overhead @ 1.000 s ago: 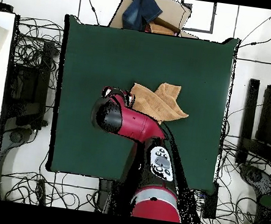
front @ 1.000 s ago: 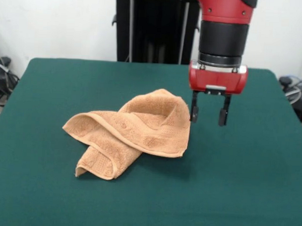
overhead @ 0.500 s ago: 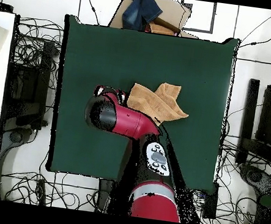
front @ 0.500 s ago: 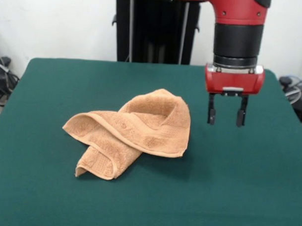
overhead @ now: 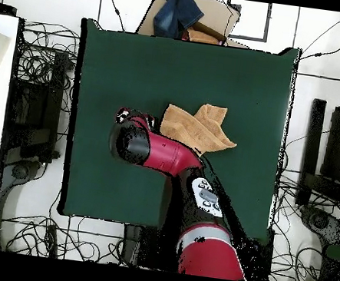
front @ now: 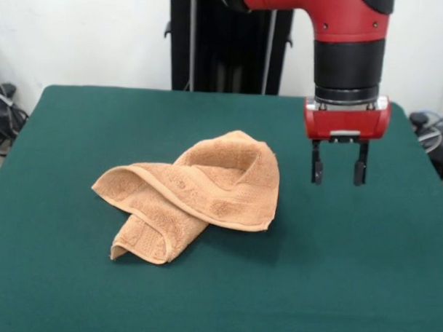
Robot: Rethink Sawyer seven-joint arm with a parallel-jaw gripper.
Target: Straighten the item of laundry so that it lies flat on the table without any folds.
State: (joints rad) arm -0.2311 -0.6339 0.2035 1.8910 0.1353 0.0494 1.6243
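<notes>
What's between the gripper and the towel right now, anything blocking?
Nothing visible. The gripper hangs open above bare table, off to one side of the crumpled towel. Only green cloth lies between them in the front view. In the overhead view that gap shows too, as a narrow strip of bare cloth.

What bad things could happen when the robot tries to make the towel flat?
1. The towel is folded over itself in several layers, so the gripper might pinch two layers together and just drag the bundle across the table.
2. The open gripper hangs beside the towel, not over it, so closing there would likely catch nothing.
</notes>
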